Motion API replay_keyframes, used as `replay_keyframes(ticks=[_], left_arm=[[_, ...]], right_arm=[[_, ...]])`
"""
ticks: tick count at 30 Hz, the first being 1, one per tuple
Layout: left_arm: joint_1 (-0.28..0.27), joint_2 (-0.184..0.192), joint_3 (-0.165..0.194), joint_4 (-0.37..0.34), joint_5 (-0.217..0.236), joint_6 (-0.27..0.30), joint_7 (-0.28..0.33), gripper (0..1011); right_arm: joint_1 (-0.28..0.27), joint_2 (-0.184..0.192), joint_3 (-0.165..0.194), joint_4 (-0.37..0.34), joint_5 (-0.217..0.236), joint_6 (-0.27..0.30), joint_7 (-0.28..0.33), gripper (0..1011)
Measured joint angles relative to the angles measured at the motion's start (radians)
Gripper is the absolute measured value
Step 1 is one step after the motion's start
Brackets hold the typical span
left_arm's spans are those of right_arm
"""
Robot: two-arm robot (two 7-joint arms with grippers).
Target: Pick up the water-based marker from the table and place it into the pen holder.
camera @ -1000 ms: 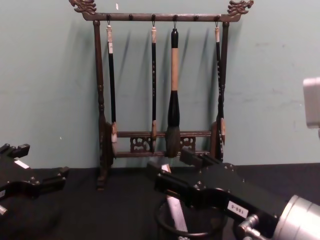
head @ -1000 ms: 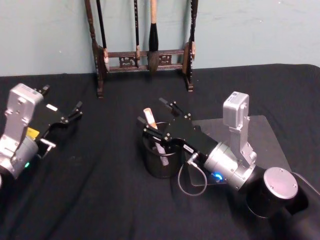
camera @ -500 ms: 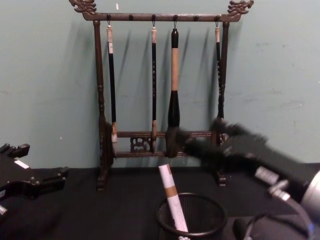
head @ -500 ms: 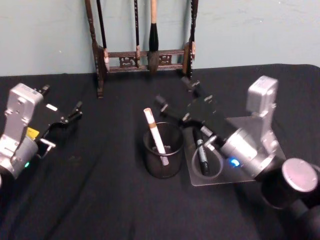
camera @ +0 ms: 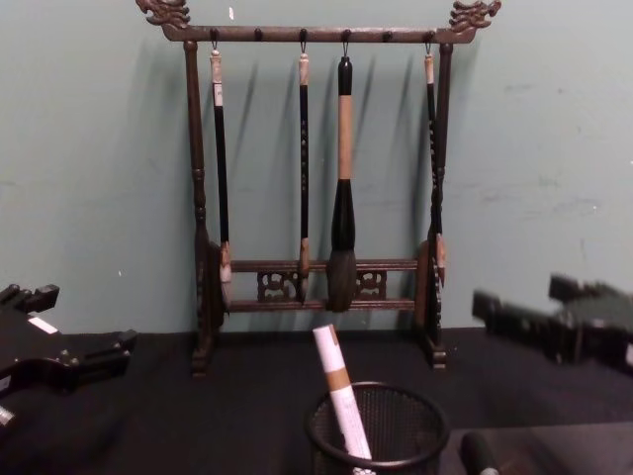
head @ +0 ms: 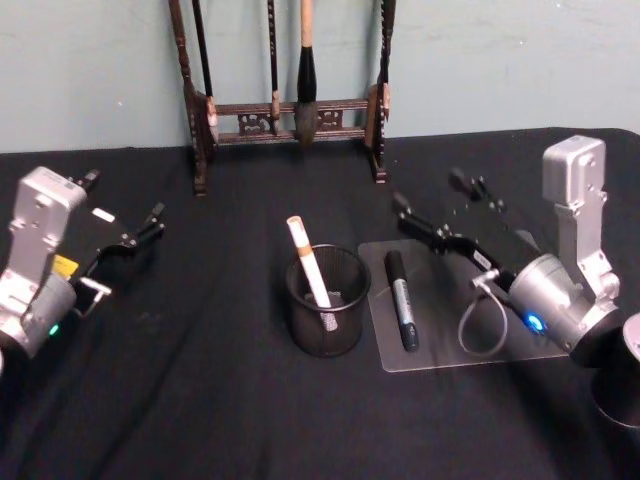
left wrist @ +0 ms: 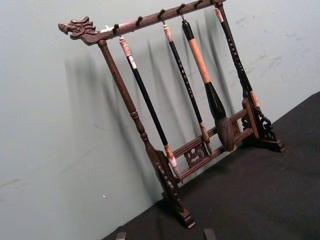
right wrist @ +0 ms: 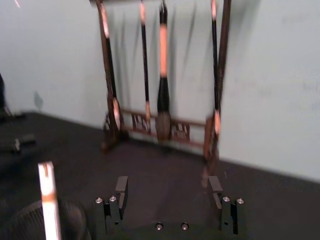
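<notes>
Right gripper [head: 428,192], spread and empty, hovers near pen holder [head: 327,322] containing white marker [head: 307,260]; left gripper [head: 123,200] parked, spread.

right gripper [head: 426,190]: no longer over the pen holder [head: 322,335], now drawn back to the robot's right, above the clear tray [head: 450,345] | fingers: off the water-based marker [head: 308,262], spread, empty | water-based marker: now leans free inside the pen holder | black pen [head: 400,298] on the clear tray: now uncovered

Pale green wall [head: 500,60], black table [head: 200,400], brush rack [head: 340,104]
</notes>
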State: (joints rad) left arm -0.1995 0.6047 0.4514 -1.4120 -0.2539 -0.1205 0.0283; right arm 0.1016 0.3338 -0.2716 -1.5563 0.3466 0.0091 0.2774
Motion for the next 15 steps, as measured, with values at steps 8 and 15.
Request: replay_keyframes(ticks=[8,15], left_arm=[[0.0,0.0,0.0,0.0,0.0,0.0,0.0,1001],[0.0,0.0,0.0,0.0,0.0,0.0,0.0,1001]], right_arm=[[0.003,0.011,-0.018,-0.002,-0.026,0.201,-0.021,1002],[0.024,-0.005,-0.037,0.022,-0.038,0.275,-0.027,1002]])
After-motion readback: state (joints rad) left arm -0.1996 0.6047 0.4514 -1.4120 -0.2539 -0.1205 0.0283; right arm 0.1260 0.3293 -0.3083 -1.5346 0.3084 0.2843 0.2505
